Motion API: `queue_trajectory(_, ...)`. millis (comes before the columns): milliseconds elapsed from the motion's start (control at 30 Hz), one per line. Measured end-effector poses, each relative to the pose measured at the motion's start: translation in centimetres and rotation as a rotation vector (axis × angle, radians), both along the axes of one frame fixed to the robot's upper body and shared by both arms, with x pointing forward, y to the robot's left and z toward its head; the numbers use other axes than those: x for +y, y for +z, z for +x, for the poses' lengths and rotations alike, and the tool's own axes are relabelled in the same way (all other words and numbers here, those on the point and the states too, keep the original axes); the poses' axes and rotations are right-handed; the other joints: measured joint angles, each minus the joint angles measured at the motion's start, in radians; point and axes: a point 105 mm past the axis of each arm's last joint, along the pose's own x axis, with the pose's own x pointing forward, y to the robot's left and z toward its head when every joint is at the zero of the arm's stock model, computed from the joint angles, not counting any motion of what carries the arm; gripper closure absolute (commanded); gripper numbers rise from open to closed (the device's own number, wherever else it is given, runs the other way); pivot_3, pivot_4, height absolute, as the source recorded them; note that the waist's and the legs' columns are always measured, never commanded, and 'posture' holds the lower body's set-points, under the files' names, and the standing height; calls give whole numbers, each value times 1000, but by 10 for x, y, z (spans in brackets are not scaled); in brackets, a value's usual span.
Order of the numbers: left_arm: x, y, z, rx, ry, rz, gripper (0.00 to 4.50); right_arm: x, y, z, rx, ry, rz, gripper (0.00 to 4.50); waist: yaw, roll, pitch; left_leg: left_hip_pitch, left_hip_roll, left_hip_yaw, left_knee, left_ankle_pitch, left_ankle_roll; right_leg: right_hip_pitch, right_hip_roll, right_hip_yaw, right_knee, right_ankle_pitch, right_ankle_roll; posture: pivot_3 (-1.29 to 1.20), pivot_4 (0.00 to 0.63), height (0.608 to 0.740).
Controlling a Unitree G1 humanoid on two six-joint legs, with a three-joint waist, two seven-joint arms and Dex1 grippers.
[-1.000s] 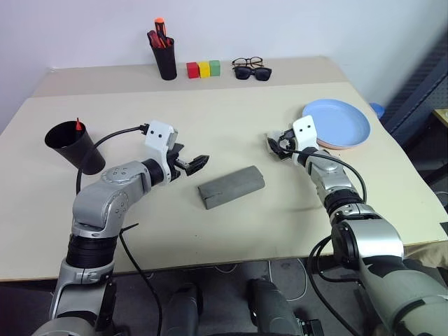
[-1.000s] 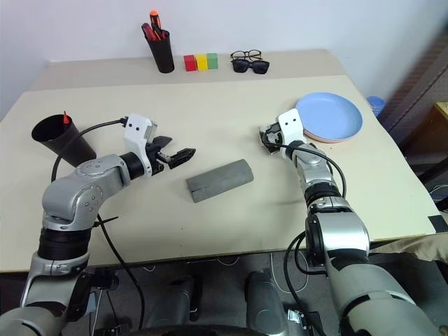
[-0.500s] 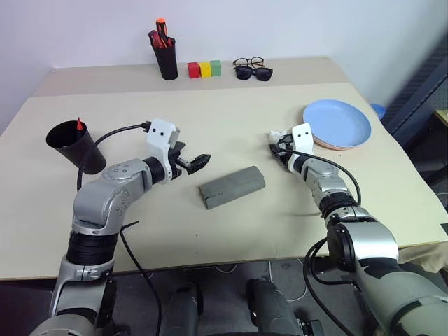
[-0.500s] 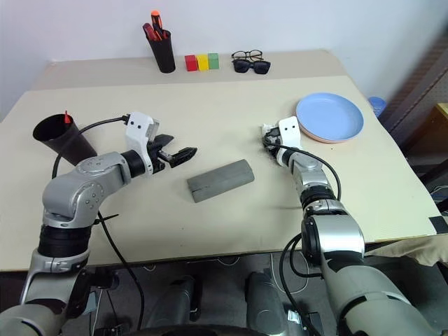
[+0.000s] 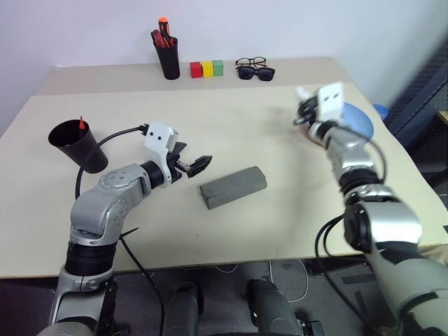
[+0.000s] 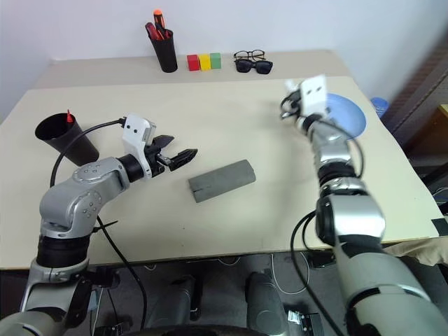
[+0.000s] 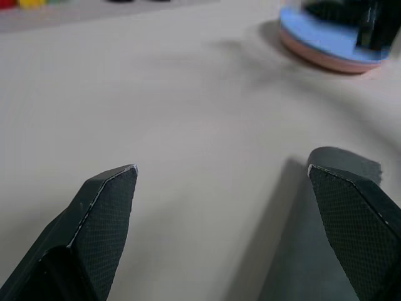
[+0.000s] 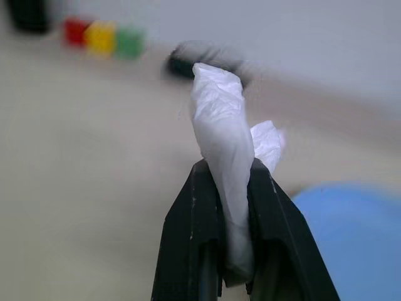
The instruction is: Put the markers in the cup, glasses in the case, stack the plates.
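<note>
The right gripper [image 8: 229, 219] is pinching a crumpled scrap of thin white plastic [image 8: 225, 138] between its two black fingers, the jaws closed tight on it, and is holding it raised above the table [image 5: 231, 133] just beside the plates [image 6: 353, 115]. The light blue plate is lying on top of the salmon pink one, as the left wrist view is showing.

The left gripper [image 5: 194, 166] is standing wide open and empty, hovering just above the table beside one end of the case [image 5: 233, 187], which is lying closed near the middle of the table.

Toward the robot's left, the cup [image 5: 73, 143] is standing upright with one marker [image 5: 81, 124] poking its red tip out of it. At the far edge, a black pen holder [image 5: 167, 56] is carrying more markers [image 5: 162, 31]; next to it three small blocks [image 5: 206, 68], red, yellow and green, are sitting in a row. Further right, the glasses [image 5: 250, 62] are resting just behind the dark sunglasses [image 5: 255, 72].
</note>
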Motion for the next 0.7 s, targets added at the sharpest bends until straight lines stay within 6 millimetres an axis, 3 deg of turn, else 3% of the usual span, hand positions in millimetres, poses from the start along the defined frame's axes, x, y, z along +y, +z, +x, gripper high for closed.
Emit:
queue_trajectory(67,-2,2,-1,-37,-11,6,0,-27,17,-4,-34,-82,-36,4197,6,0,0,0,0,0,0,0,0,0,0,0,-1,0,-1,0,150,740)
queue_trajectory(167,-3,7,-1,-82,-10,8,0,-47,8,-8,14,-144,-56,4197,9,0,0,0,0,2,0,0,0,0,0,1,-1,-1,-2,0,150,740)
queue_trajectory(200,-4,8,0,-93,-10,7,0,-51,1,-9,41,-153,-56,3945,8,0,0,1,0,2,0,0,0,0,0,2,-1,0,-2,0,150,740)
queue_trajectory(267,-3,10,1,-108,-3,10,0,-57,-11,-11,89,-160,-66,3305,8,0,0,1,0,2,0,0,0,0,0,2,-1,0,-2,0,150,740)
queue_trajectory(333,-2,10,3,-111,4,13,0,-61,-21,-13,130,-163,-86,2326,10,0,0,1,0,3,0,0,0,0,0,2,-1,0,-2,0,150,740)
queue_trajectory(467,0,9,5,-110,15,18,0,-65,-25,-14,148,-180,-108,341,11,0,0,1,0,3,0,0,0,0,0,2,-1,0,-2,0,150,740)
queue_trajectory(500,0,9,5,-113,16,21,0,-66,-25,-15,147,-186,-111,65,11,0,0,1,0,3,0,0,0,0,0,2,-1,0,-2,0,150,740)
queue_trajectory(700,1,9,7,-143,27,39,0,-70,-23,-16,146,-192,-140,65,12,0,0,1,0,3,0,0,0,0,0,2,-1,0,-2,0,150,740)
